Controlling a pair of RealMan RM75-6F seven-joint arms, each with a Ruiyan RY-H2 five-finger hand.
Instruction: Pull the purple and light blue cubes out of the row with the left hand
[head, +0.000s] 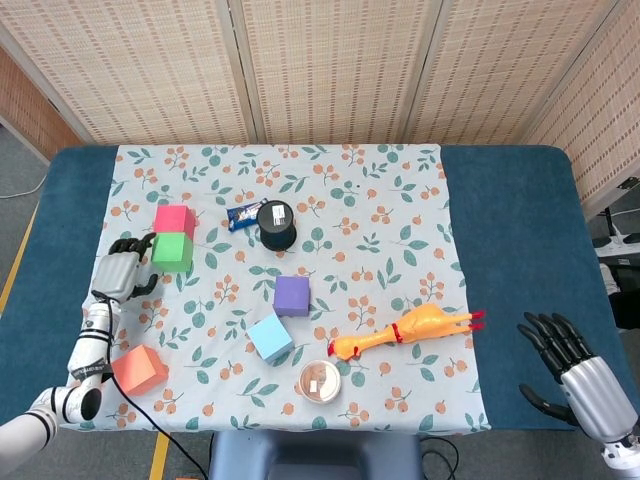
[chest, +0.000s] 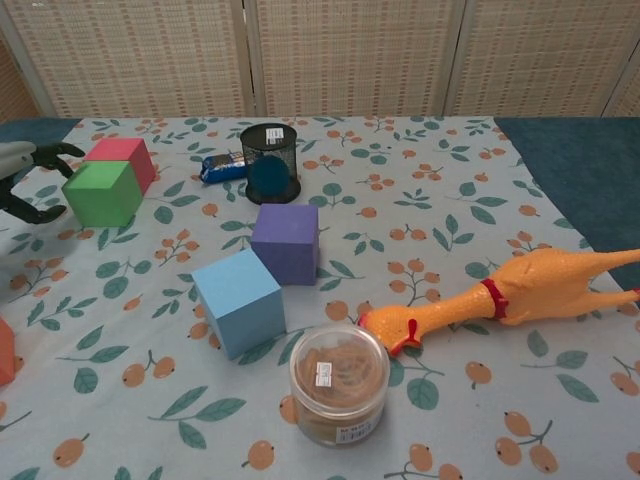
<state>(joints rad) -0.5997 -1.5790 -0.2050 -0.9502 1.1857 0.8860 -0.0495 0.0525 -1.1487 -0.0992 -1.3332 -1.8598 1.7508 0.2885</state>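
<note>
Floral cloth (head: 400, 200) over the blue table. At far left I see my left hand (head: 120, 270) beside the green cube (head: 172, 251), fingers loosely curled, holding nothing. The light blue cube (head: 270, 337) and purple cube (head: 292, 295) sit mid-cloth, nearly touching. My right hand (head: 580, 372) hovers far right, fingers spread, empty.

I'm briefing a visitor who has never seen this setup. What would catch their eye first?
Probably the orange rubber chicken lying on the floral cloth toward the robot's right. Next, the purple cube and light blue cube near the middle, apart from the pink cube and green cube, where the left hand hovers.
</note>
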